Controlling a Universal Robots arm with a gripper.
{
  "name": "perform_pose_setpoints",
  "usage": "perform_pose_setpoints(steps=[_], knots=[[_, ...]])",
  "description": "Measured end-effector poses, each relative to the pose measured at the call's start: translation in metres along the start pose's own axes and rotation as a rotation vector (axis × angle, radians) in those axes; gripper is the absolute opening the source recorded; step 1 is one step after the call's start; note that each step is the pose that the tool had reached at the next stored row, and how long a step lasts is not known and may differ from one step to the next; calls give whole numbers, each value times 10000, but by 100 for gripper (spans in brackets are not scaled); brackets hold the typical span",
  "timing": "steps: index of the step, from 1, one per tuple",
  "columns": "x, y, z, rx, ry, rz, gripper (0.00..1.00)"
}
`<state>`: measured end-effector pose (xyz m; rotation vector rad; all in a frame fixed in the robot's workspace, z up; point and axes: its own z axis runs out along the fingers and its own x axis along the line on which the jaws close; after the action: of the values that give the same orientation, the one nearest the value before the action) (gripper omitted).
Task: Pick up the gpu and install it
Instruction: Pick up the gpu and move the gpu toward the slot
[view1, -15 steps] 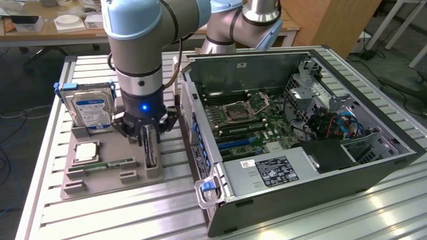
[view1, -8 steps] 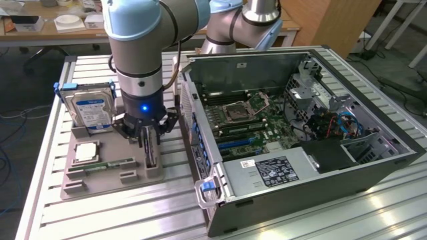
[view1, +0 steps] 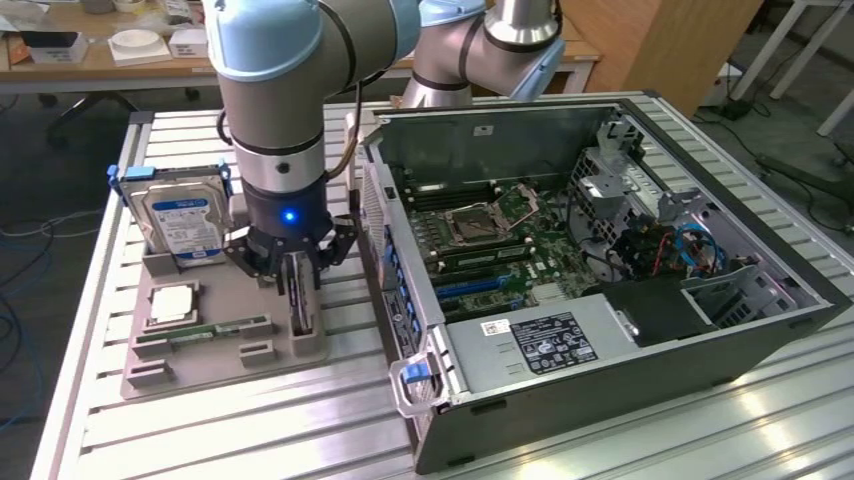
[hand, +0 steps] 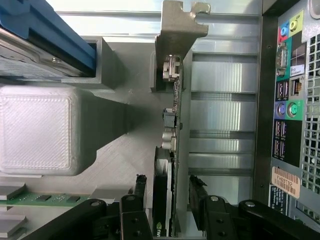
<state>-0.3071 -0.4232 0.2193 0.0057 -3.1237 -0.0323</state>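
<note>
The gpu (view1: 302, 305) stands on edge in a slot of the grey holder tray (view1: 200, 370), at the side nearest the computer case. My gripper (view1: 296, 272) hangs straight above it, open, with one finger on each side of the card. In the wrist view the gpu (hand: 172, 125) appears edge-on, its black face to one side and its silver bracket (hand: 177, 30) at the far end. The gripper (hand: 169, 192) straddles the card's near end, and its black fingers (hand: 198, 192) stand a little off the card.
The open computer case (view1: 601, 260) lies just to the exterior view's right of the tray, its rear port panel (hand: 290, 100) close to the card. On the tray also sit a hard drive (view1: 187, 225) in a blue carrier, a processor (view1: 174, 303) and a memory stick (view1: 220, 328).
</note>
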Motion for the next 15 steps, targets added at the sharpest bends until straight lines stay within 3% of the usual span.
perform_pose_setpoints(steps=[7,15], knots=[[45,0,1,-62,-19,0,47],[41,0,2,-62,-19,0,47]])
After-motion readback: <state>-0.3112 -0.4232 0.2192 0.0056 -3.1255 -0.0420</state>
